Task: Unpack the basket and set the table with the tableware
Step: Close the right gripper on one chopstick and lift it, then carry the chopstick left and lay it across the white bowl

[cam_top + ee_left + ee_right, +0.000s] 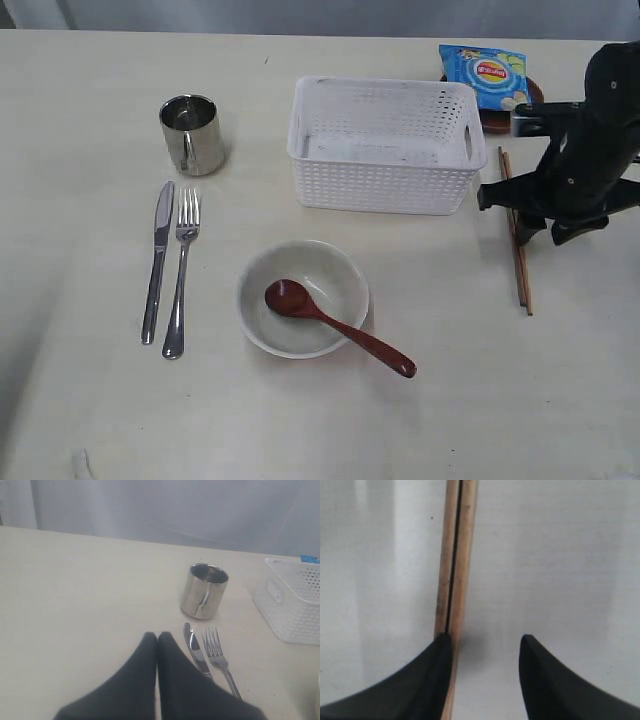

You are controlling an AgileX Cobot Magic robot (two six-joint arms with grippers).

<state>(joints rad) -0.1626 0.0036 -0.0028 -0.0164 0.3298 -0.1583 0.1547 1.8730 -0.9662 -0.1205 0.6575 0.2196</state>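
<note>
1. The right end effector (485, 652) hangs low over the chopstick pair (454, 555), which lies flat on the tabletop (80, 400) just right of the basket (380, 145). Its jaws stand apart and hold nothing. The pair sits under one finger (432, 680), not in the middle of the gap. A closing there would likely catch one stick only, or shove the pair sideways so the sticks roll apart.
2. That arm works close to the basket's right wall. A wide swing could knock the basket, which looks empty and would probably slide easily.
3. The dark plate (496, 122) lies beyond the basket's far right corner, with the blue chip bag (485, 75) resting on it. Lifting the plate as it is would probably tip the bag off, so the bag must be dealt with first.
4. The left end effector (157, 639) is closed on nothing, well left of the basket, its tips high above the table, away from the knife (196, 650) and fork (220, 655). A low forward move could push them out of line or strike the steel cup (204, 591) beyond.
5. In front of the basket, the spoon (335, 325) leans in the bowl (303, 298) with its handle over the rim. A nudge could flip it out.
</note>
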